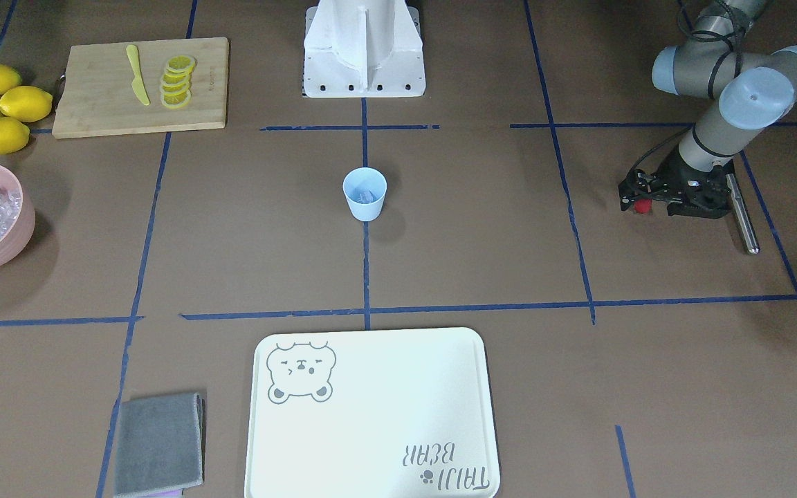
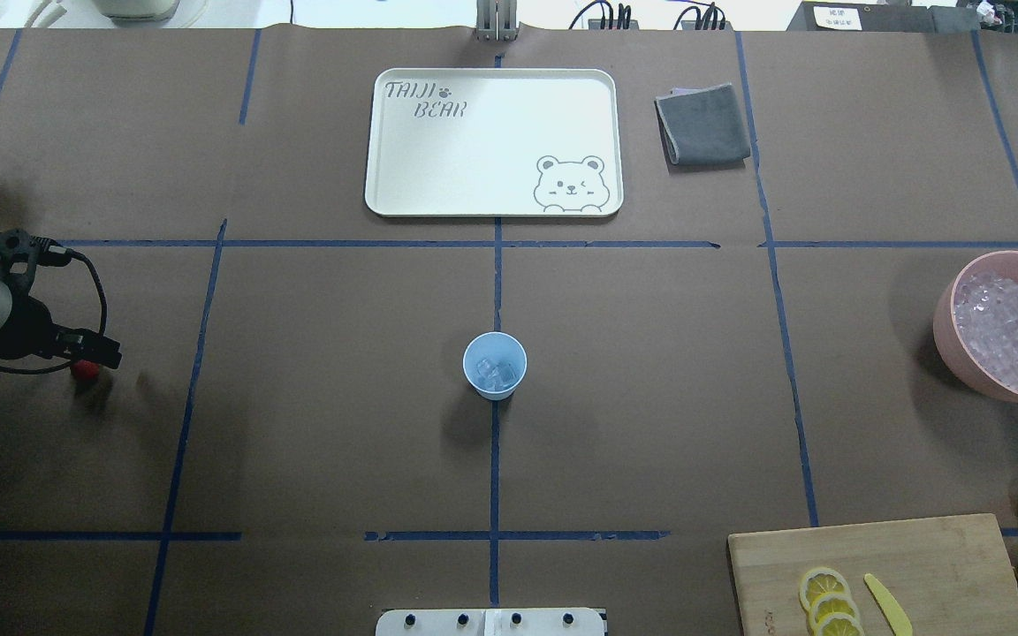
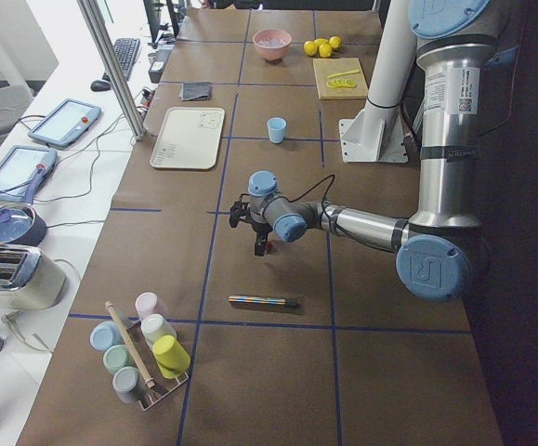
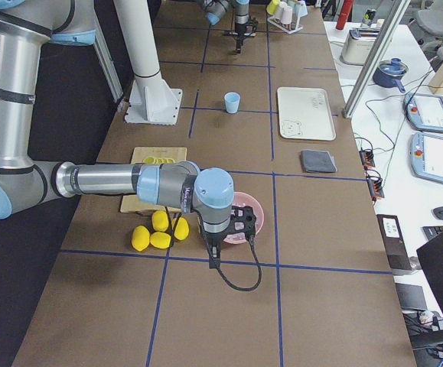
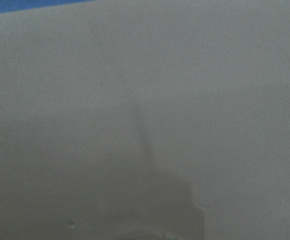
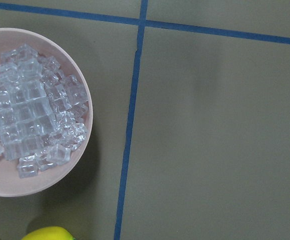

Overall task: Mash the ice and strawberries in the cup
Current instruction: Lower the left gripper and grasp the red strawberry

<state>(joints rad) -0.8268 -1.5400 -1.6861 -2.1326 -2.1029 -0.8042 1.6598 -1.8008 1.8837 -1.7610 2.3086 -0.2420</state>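
Note:
The light blue cup stands upright at the table's middle with a few clear ice cubes in it. More ice fills the pink bowl. My left gripper is low over the table at the far left, with the red strawberry right at its fingertips. I cannot tell whether the fingers are closed on it. The left wrist view is a grey blur. My right gripper hangs over bare table beside the pink bowl. It shows only in the right side view, so I cannot tell its state.
A metal rod lies just beside the left arm. The white tray and grey cloth are at the far side. A cutting board holds lemon slices and a yellow knife, with whole lemons by it.

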